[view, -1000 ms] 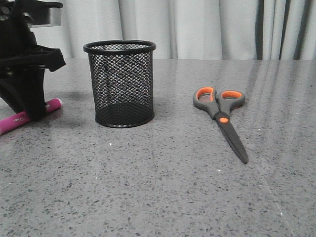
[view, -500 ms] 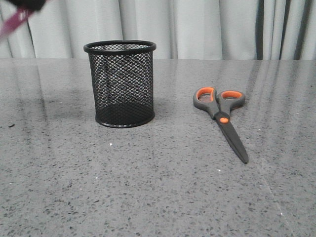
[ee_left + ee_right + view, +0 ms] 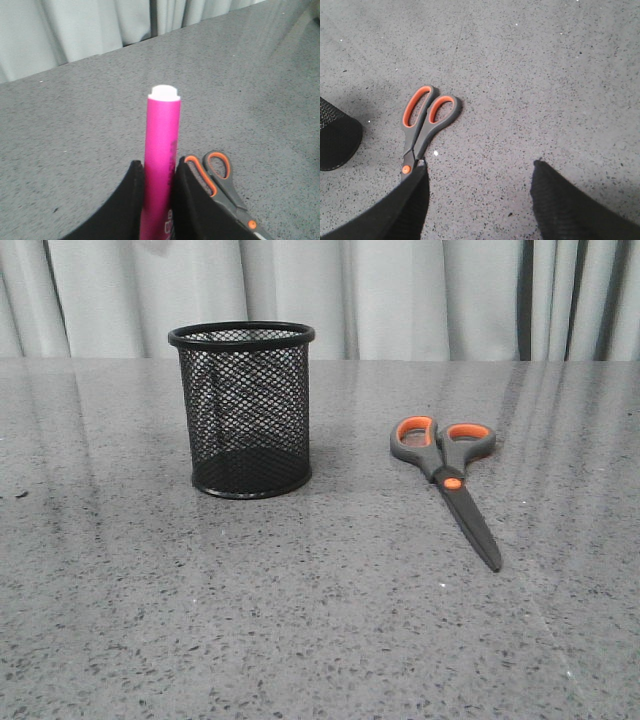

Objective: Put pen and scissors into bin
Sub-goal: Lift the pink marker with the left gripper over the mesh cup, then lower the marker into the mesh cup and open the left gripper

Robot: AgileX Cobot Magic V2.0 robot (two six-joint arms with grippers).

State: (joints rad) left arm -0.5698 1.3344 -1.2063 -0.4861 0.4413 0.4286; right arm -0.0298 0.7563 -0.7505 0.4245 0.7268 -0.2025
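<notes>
Left gripper is clamped on the pen, barrel projecting along the finger line, out of the front view; bin stands left of centre there, scissors centre-right flat under the part-open, empty right gripper.

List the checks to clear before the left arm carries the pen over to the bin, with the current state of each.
1. Left gripper shut on pen: ok.
2. Pen clear of the table: ok, held above it.
3. Bin upright: ok.
4. Bin empty: ok, nothing shows through the mesh.
5. Scissors clear of the bin: ok, flat on the table.
6. Right gripper out of the way: cannot tell; open above the scissors.
</notes>
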